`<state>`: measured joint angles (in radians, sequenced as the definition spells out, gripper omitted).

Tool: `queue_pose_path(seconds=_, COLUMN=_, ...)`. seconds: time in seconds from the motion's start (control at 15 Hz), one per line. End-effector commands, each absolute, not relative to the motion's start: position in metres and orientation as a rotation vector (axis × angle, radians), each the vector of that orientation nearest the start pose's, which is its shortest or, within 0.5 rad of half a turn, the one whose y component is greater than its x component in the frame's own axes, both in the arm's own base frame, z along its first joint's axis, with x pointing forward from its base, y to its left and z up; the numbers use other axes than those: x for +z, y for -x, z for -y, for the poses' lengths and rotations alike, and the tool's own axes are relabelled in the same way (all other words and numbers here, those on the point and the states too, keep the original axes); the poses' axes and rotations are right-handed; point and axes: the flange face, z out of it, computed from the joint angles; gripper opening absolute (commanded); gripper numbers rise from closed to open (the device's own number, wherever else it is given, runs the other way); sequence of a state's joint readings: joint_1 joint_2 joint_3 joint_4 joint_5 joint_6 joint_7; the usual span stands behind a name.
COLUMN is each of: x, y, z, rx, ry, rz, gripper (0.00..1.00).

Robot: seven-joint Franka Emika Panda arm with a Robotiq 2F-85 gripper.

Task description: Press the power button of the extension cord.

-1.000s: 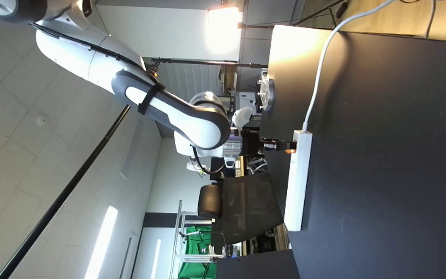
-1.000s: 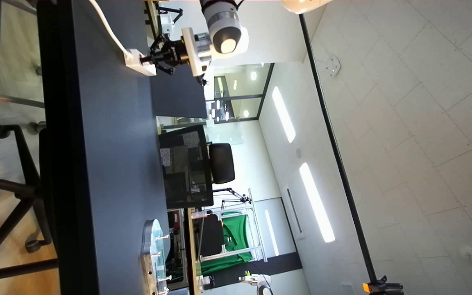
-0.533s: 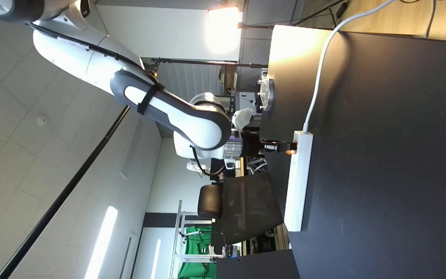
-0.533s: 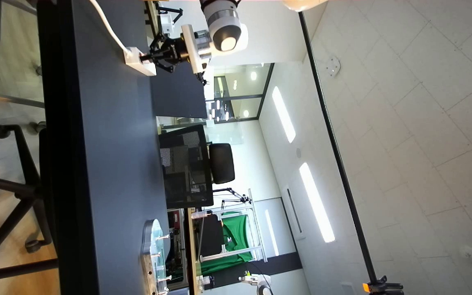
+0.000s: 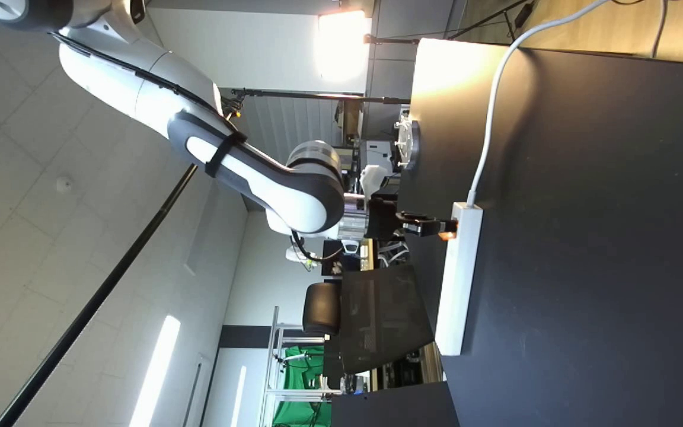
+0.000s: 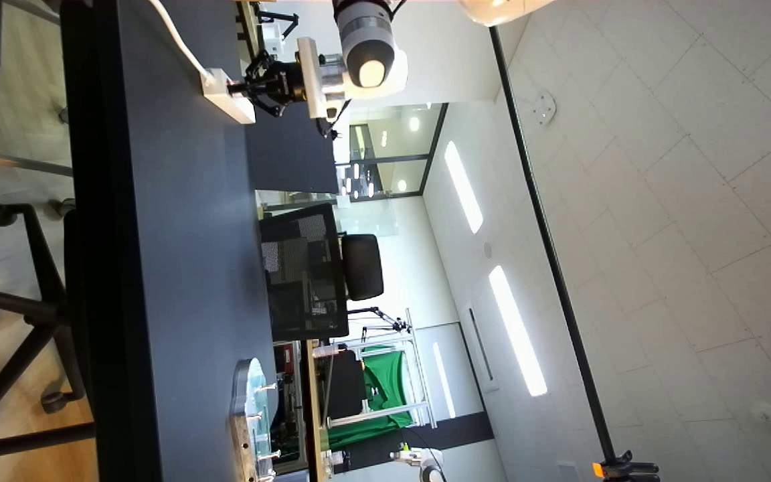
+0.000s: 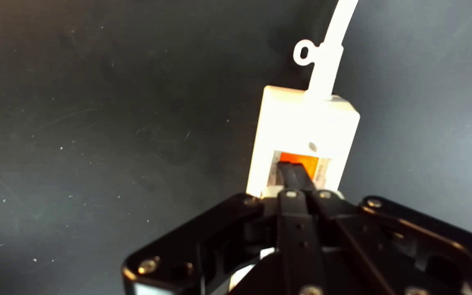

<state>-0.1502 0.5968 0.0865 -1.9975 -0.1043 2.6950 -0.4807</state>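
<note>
A white extension cord [image 5: 462, 284], a long narrow power strip, lies on a black desk [image 5: 584, 237], its cable [image 5: 491, 112] running off from one end. The power button [image 7: 308, 162], a small orange-red switch, sits in the strip's top face, near the cable end. The tool [image 7: 294, 167] of the white and grey robot arm [image 5: 258, 175] points down at it, its fingers closed together with nothing seen between them. In the wrist view the fingertips [image 7: 298, 177] cover part of the button; orange shows along the edge nearest the cable and on the picture's right. In both exterior views the tips appear to meet the strip, with no clear gap.

The reaching and lining up look done, and the tool seems to be at the press itself. Whether the button is pushed down cannot be told, since the tips hide part of it; orange shows beside them in an exterior view, but that alone does not prove the switch is on. What seems left is a firm push, if it is not yet clicked over, then lifting the tool clear
</note>
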Motion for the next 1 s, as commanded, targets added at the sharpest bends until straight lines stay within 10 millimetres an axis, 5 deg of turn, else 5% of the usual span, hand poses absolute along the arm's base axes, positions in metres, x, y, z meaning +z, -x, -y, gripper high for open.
queue_pose_path(seconds=0.0, x=0.160, y=-0.613, z=0.045, rx=-0.146, ry=2.988, rz=0.681, gripper=0.00)
queue_pose_path(seconds=0.47, x=0.161, y=-0.615, z=0.062, rx=-0.111, ry=2.886, rz=0.560, gripper=0.00)
queue_pose_path(seconds=0.93, x=0.167, y=-0.614, z=0.056, rx=-0.119, ry=2.871, rz=0.552, gripper=0.00)
